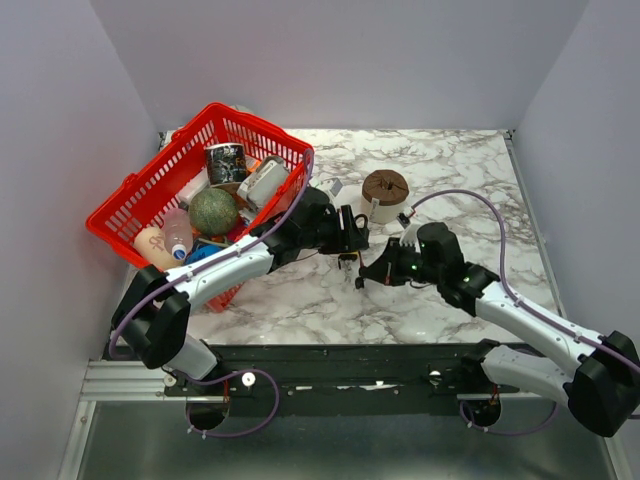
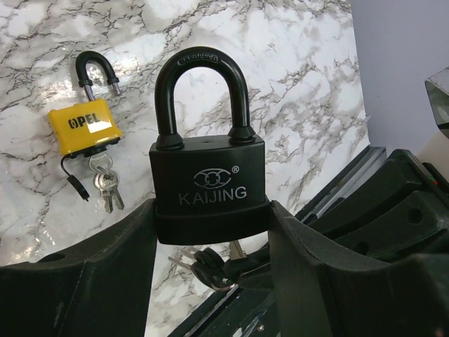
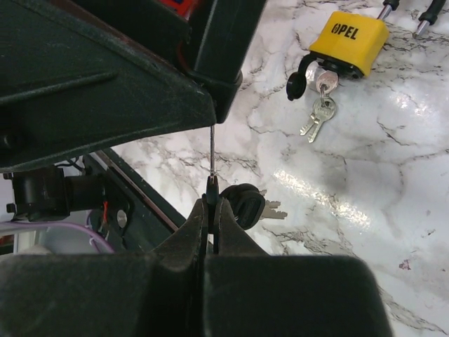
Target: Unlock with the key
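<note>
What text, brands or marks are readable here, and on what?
"KAIJING", with ® by the logo above: black padlock body.
"OPEL", first letter stylised: yellow padlock body.
Embossed lettering atop the black padlock's shackle: too small to read.
Label on the dark can in the red basket: too small to read.

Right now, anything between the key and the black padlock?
Nothing visible. The right gripper pinches the key, whose blade runs straight up to the underside of the black padlock clamped in the left gripper. Whether its tip is in the keyhole is hidden.
</note>
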Robot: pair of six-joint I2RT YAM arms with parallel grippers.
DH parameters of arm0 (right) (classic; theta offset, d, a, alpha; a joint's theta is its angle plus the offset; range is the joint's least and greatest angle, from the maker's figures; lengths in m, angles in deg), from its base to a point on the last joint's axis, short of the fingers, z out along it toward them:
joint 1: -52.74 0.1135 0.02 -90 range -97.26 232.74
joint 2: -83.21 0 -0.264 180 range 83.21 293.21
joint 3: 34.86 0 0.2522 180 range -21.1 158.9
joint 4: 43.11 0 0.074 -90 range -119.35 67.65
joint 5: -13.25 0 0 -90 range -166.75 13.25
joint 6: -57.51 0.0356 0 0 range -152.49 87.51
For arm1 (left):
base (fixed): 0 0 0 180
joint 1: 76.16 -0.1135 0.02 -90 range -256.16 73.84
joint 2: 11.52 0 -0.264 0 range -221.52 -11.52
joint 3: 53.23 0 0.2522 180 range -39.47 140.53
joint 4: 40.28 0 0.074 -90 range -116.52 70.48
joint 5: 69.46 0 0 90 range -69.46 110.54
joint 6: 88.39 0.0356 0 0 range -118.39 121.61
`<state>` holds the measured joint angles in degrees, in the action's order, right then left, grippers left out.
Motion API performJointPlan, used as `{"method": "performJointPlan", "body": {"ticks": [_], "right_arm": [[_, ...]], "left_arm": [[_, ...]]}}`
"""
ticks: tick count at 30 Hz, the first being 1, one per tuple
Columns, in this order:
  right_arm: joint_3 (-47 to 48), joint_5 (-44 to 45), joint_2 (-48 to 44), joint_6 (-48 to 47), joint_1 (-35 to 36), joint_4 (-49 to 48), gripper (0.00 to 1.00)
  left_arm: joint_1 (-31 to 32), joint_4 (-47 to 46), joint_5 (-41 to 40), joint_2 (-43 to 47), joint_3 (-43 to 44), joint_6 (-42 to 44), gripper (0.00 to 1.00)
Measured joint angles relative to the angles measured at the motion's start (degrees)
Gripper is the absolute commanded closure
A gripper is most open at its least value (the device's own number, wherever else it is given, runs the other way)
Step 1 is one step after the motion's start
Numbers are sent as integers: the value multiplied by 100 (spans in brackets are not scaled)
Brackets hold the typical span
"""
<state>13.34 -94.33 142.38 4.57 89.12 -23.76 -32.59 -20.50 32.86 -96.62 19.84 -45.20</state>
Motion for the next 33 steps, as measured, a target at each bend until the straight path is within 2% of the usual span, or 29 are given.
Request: {"method": "performJointPlan", "body": {"ticks": [20, 33], "right_arm": [[396, 254, 466, -116, 48, 44, 99], [328, 651, 302, 52, 105, -35, 99]], "left_arm": [[-13, -26, -28, -33, 0, 11, 100], [-9, -153, -116, -33, 0, 11, 100]]}}
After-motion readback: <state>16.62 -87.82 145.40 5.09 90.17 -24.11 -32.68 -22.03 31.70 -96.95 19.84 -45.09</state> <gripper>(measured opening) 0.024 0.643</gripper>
